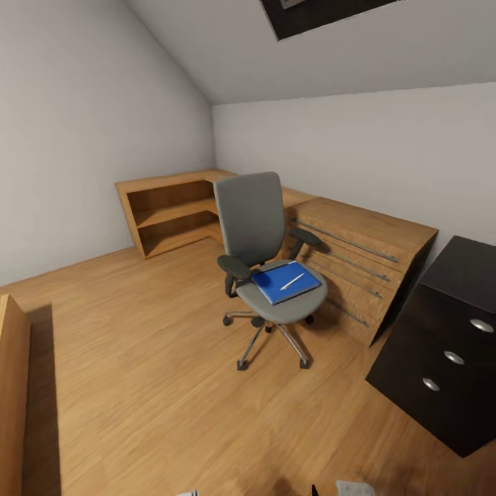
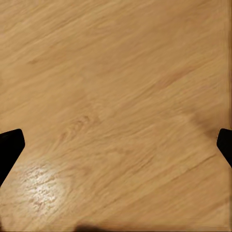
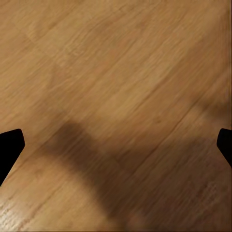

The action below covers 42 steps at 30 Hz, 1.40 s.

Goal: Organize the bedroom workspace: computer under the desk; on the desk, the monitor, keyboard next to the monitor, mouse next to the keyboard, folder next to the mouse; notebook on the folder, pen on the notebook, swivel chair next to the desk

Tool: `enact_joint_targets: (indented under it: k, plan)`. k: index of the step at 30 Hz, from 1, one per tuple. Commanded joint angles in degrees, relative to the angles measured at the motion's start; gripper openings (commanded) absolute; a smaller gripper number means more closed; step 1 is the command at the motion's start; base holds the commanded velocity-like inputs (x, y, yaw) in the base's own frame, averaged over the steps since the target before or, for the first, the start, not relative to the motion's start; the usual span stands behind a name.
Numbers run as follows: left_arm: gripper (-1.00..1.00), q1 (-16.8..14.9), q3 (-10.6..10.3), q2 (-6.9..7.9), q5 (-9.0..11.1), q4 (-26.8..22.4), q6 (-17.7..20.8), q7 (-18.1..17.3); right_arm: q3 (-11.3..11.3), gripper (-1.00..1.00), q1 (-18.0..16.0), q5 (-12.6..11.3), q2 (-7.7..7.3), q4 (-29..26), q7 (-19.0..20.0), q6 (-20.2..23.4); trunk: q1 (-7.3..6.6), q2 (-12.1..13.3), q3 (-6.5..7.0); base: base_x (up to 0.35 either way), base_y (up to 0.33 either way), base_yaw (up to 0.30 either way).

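Left end effector (image 2: 116,145): spread wide, holding nothing, over the wood floor (image 2: 121,72).
Right end effector (image 3: 116,145): spread wide too, holding nothing, over the floor in shadow.
Swivel chair (image 1: 258,234): middle of the room, on the floor.
Folder (image 1: 279,286): flat on the chair seat.
Pen (image 1: 293,281): on top of the folder.
Low shelving (image 1: 172,207): at 11 o'clock from the chair.
Black drawer unit (image 1: 448,344): at 4 o'clock from the chair, 3 silver knobs.

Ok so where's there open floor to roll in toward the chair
Bare floor stretches between the chair and the wood panel on the left. It is tighter on the right, where the chair sits close to the low wood cabinet and the black drawer unit.
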Motion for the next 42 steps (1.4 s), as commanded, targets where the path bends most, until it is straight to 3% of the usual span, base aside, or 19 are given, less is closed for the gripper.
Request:
enact_joint_targets:
  k: [1, 4, 8, 14, 15, 18, 24, 34, 42]
  plan:
    - [1.00, -0.04, -0.28, 0.11, 0.64, 0.42, -0.38, 0.34, -0.38, 1.00, -0.06, 0.56, -0.01, 0.10, -0.33, -0.24, -0.23, 0.39, 0.14, 0.000, 0.000, -0.239]
    - [1.00, -0.04, -0.18, 0.25, 0.69, 1.09, -0.37, 0.23, -0.38, 1.00, -0.06, 0.49, 0.00, 0.09, -0.33, -0.36, -0.89, 1.60, 0.68, 0.000, 0.000, -0.250]
    - [1.00, -0.04, 2.96, 2.12, 0.93, 1.20, 1.05, 0.07, -0.52, 1.00, -0.06, 0.40, 0.16, 0.18, -0.33, -1.80, -1.77, 3.20, 1.39, 0.000, 0.000, -0.262]
    - [1.00, -0.04, 5.06, 3.37, 1.09, 1.09, 7.39, 0.41, -0.56, 1.00, -0.04, 0.39, 0.42, 0.32, -0.29, -2.75, -3.09, 5.61, 2.47, 0.000, 0.000, -0.231]
    - [1.00, -0.04, 6.31, 3.61, 1.33, 1.06, 8.78, 0.51, -0.56, 1.00, 0.02, 0.42, 0.44, 0.34, -0.27, -2.73, -3.31, 6.01, 2.65, 0.000, 0.000, -0.057]
    - [1.00, -0.04, 8.02, 3.27, 2.19, 1.10, 9.40, 0.42, -0.56, 1.00, 0.08, 0.43, 0.28, 0.31, -0.25, -2.73, -3.97, 7.21, 3.19, 0.000, 0.000, -0.035]
    - [1.00, -0.04, 9.21, 1.17, 4.69, 1.21, 9.78, 0.51, -0.57, 1.00, 0.11, 0.37, 0.03, 0.23, -0.24, -2.81, -5.29, 9.62, 4.27, 0.000, 0.000, -0.010]
    - [1.00, -0.04, 9.30, 0.58, 5.06, -1.69, 10.12, 0.19, -0.55, 1.00, 0.12, 0.50, -0.09, -0.18, -0.34, -2.75, -7.48, 13.63, 6.04, 0.000, 0.000, -0.001]
    - [1.00, -0.04, 9.33, 0.65, 5.08, -3.06, 9.62, -0.04, -0.64, 1.00, 0.12, 0.37, -1.03, -0.49, -0.33, -2.84, -9.24, 16.84, 7.25, 0.000, 0.000, 0.000]
